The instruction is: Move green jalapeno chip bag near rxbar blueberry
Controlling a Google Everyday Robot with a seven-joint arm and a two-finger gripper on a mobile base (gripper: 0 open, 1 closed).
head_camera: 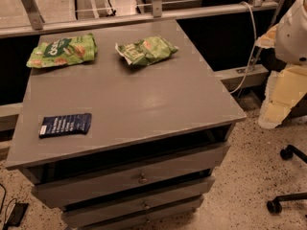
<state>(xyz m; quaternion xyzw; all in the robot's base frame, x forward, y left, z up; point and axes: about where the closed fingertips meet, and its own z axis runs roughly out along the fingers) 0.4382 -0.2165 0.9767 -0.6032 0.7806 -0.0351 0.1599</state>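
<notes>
The green jalapeno chip bag lies wrinkled on the far middle of the grey cabinet top, with its whitish end toward the left. The rxbar blueberry, a dark navy flat wrapper with white text, lies near the front left corner of the top. The two are well apart. My gripper is in view. It and a white rounded part of my arm show at the right edge, beside the cabinet and away from both things.
A brighter green flat bag with white lettering lies at the far left of the top. The cabinet has drawers in front. A metal rail runs behind. Chair wheels stand on the floor at right.
</notes>
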